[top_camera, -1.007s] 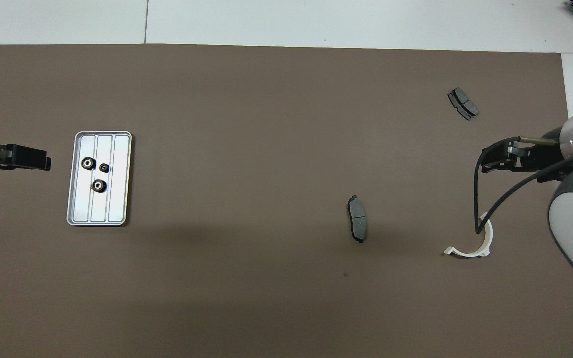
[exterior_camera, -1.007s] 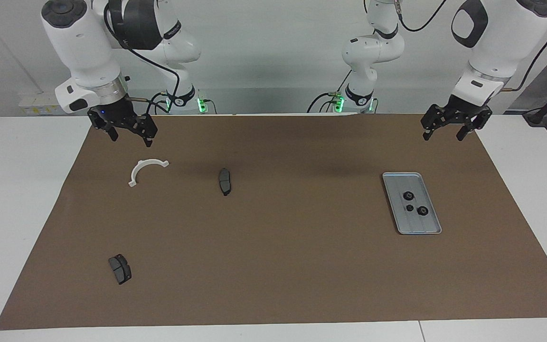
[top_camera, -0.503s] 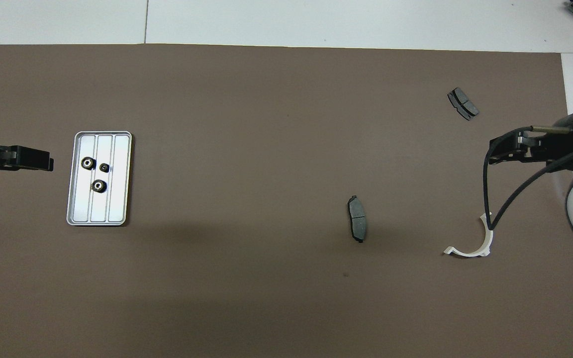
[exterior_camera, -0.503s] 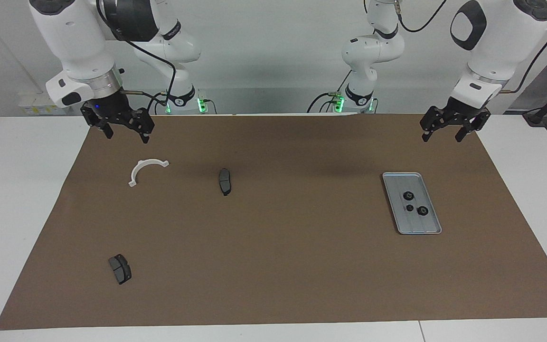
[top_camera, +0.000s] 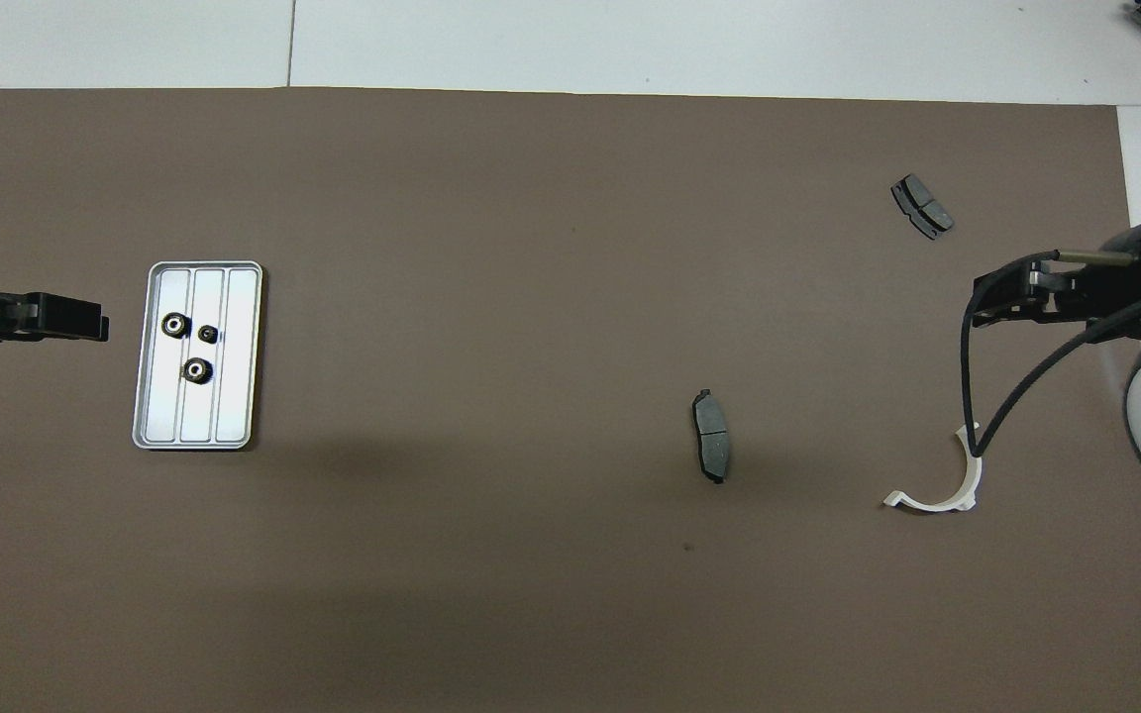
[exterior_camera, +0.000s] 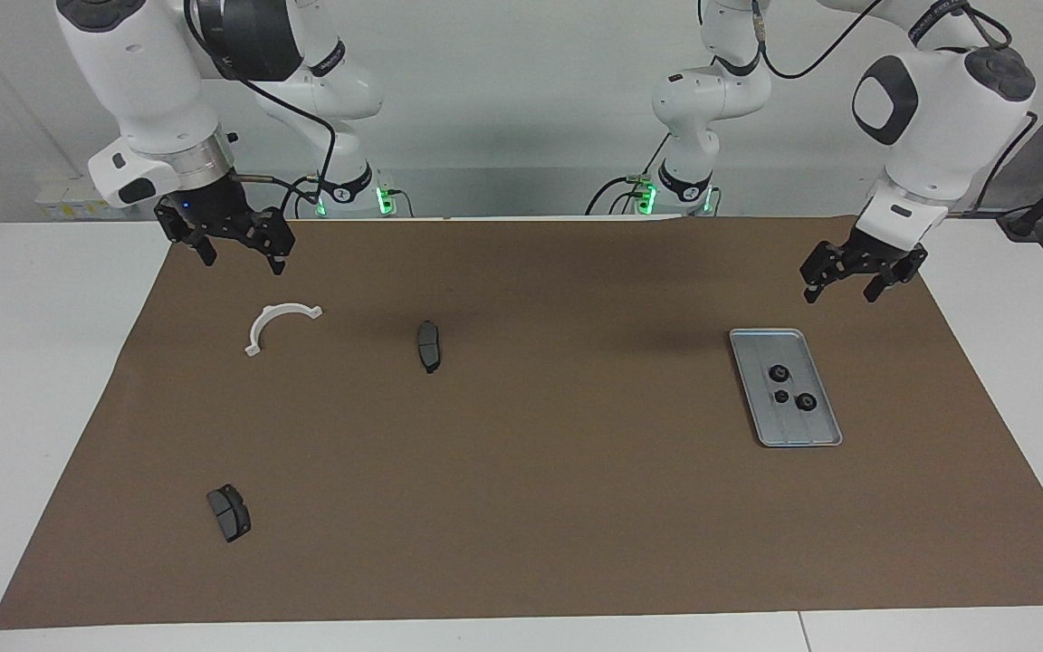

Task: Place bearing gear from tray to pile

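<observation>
The silver tray (exterior_camera: 760,348) (top_camera: 242,396) lies on the brown mat toward the left arm's end of the table. It holds three small dark bearing gears (exterior_camera: 807,401) (top_camera: 196,370). My left gripper (exterior_camera: 838,292) (top_camera: 85,327) hangs open and empty over the mat just off the tray's edge. The pile lies spread out toward the right arm's end: a white half-ring bracket (exterior_camera: 286,310) (top_camera: 973,475) and two dark brake pads (exterior_camera: 428,345) (top_camera: 711,436), (exterior_camera: 229,512) (top_camera: 922,206). My right gripper (exterior_camera: 244,263) (top_camera: 977,312) is open and empty, raised over the mat beside the bracket.
A brown mat (exterior_camera: 540,489) covers most of the white table. A black cable (top_camera: 967,396) loops down from the right arm's wrist over the bracket in the overhead view.
The left gripper has come down a little toward the tray. The right gripper first drew back and up from the bracket, then stayed put. The parts have not moved.
</observation>
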You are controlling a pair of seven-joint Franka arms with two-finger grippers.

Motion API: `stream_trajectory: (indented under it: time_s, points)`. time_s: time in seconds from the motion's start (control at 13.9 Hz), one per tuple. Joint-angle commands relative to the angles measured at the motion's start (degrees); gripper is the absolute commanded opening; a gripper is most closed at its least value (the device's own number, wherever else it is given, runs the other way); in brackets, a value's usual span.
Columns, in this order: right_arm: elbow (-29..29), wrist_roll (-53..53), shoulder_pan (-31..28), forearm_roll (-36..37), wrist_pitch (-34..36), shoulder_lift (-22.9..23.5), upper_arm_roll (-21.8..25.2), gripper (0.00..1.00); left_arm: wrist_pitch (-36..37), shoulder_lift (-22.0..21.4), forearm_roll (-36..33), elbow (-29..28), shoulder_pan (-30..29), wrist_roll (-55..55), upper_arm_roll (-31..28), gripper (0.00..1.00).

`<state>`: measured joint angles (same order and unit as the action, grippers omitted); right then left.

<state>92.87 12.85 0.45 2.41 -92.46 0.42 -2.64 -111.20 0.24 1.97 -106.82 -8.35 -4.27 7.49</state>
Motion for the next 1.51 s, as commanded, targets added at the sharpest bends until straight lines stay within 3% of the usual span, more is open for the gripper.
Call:
stream_trajectory:
  time_s: [0.0, 0.36, 0.58, 0.86, 1.44]
  points:
    - [-1.6, -1.7, -0.4, -1.2, 1.2, 0.8, -0.2, 1.0, -5.3, 3.1, 0.3, -1.4, -0.5, 0.4, 0.5, 1.0]
    - [-1.6, -1.7, -0.4, -1.2, 1.2, 0.8, -0.2, 1.0, -19.3, 4.8, 0.3, -10.7, -0.1, 2.3, 0.5, 1.0]
    - [-1.6, -1.7, -0.4, -1.2, 1.2, 0.8, -0.2, 1.0, -24.7, 10.1, 0.3, -10.9, 0.0, 3.6, 0.5, 1.0]
    - [-1.6, -1.7, -0.4, -1.2, 1.2, 0.8, -0.2, 1.0, -30.2, 14.7, 0.3, -10.8, -0.2, 3.6, 0.5, 0.79]
    - [-1.6, -1.7, -0.3, -1.2, 1.2, 0.8, -0.2, 1.0, -30.6, 15.6, 0.3, -11.7, 0.4, 3.3, 0.4, 0.58]
